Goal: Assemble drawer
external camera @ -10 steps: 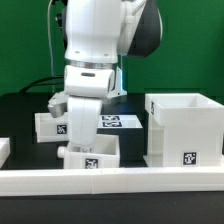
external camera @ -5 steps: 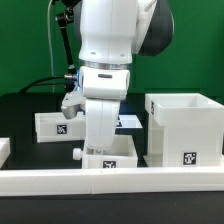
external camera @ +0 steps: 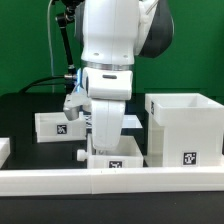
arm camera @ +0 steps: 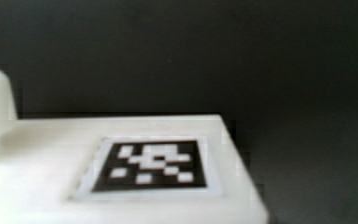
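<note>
The large white casing (external camera: 185,130) stands at the exterior view's right, open side up, with a tag on its front. One knobbed tray (external camera: 48,125) lies at the back left. The other tray (external camera: 112,161), knob (external camera: 80,155) pointing left, rests on the table against the border rail. My gripper (external camera: 105,147) reaches straight down onto this tray's back wall and is shut on it; the arm's white body hides the fingers. The wrist view shows that tray's white surface and its tag (arm camera: 153,165) very close, over the black table (arm camera: 247,60).
The long low white border rail (external camera: 110,182) runs along the front. The marker board (external camera: 130,121) lies flat behind the arm. A small white block (external camera: 4,149) sits at the left edge. Black cables hang at the back left.
Over the last second my arm moved to the exterior view's right, carrying the near tray with it along the rail. In the last half second both moved slightly further right.
</note>
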`<state>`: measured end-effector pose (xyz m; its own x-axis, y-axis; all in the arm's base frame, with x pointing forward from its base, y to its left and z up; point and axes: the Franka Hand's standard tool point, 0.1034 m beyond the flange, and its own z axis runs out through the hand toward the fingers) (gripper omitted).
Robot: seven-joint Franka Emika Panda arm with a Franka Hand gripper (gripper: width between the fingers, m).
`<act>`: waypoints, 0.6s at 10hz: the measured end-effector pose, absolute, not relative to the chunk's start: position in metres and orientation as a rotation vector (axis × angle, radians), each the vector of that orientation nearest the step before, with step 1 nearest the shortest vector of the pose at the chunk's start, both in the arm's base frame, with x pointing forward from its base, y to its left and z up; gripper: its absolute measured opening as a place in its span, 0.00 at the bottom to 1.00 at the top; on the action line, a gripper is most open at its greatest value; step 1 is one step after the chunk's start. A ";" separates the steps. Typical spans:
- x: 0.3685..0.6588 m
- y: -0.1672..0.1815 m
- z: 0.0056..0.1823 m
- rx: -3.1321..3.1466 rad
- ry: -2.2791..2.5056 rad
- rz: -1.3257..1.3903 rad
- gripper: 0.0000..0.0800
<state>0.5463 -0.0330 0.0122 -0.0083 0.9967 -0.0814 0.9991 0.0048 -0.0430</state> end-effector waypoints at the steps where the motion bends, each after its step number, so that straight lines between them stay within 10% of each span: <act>1: 0.547 -0.029 0.013 2.215 2.186 -0.143 0.05; 6: 0.547 -0.028 0.014 2.249 2.140 -0.126 0.05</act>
